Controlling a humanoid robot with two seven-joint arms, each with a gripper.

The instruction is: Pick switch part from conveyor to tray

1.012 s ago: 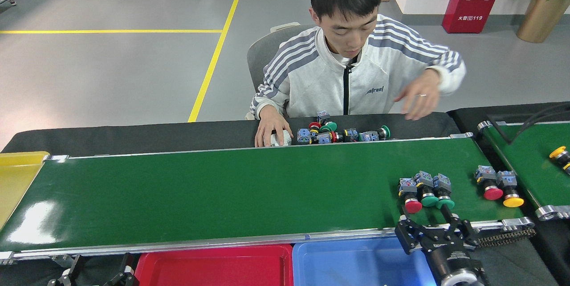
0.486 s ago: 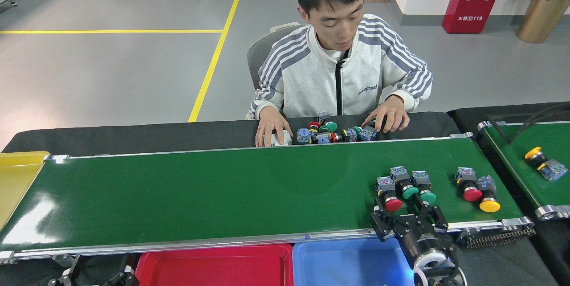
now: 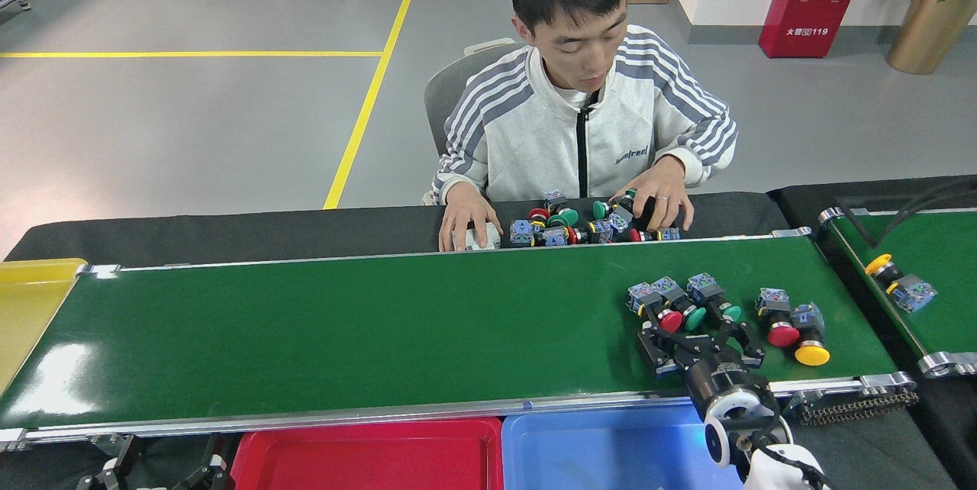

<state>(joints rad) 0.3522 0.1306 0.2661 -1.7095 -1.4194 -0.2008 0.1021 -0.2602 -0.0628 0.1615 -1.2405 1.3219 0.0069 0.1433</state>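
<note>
While the right gripper (image 3: 698,337) reaches over the conveyor (image 3: 366,330) with fingers spread apart, three switch parts (image 3: 679,301) lie just at its twelve o'clock; two more (image 3: 794,322) sit at three o'clock. Left gripper (image 3: 153,475): open. Blue tray (image 3: 603,452) lies at six o'clock.

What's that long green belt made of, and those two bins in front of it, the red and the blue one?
The conveyor looks like smooth, glossy rubber or PVC: light glares off its left end. Its edge rails look like bare silver aluminium. The red tray and blue tray seem to be moulded plastic, with even colour, rounded rims and a soft sheen. None of this is certain from a picture alone.
</note>
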